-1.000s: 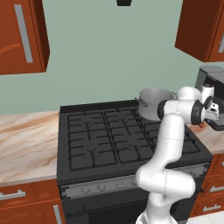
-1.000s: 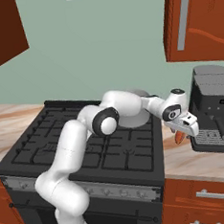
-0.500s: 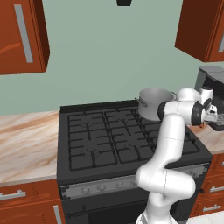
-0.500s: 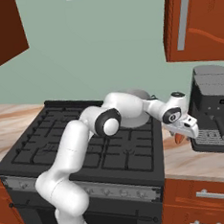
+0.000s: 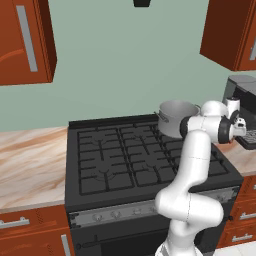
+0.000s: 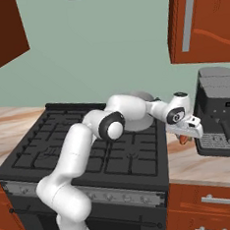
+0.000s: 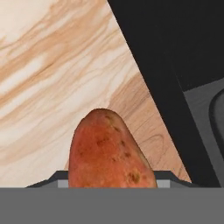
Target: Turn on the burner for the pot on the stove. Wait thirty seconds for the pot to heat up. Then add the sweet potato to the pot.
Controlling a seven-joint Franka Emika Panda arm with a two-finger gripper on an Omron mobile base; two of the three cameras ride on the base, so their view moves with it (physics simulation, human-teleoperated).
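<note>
Sweet potato [image 7: 111,151] looms between the gripper [image 6: 183,138] tips, grip uncertain; right base view shows countertop [image 6: 200,164] beneath.

Both base cams sat behind the arm, left and right, sharing the stove [image 5: 145,160]. Hand cam looked down, super close on the bench [image 7: 57,65].

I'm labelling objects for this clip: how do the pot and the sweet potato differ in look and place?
The pot is shiny grey metal, round and straight-sided; the sweet potato is an orange-red, speckled oblong lump. The pot stands on the stove, while the sweet potato is over the marbled counter, by the hand. The pot is much larger.
</note>
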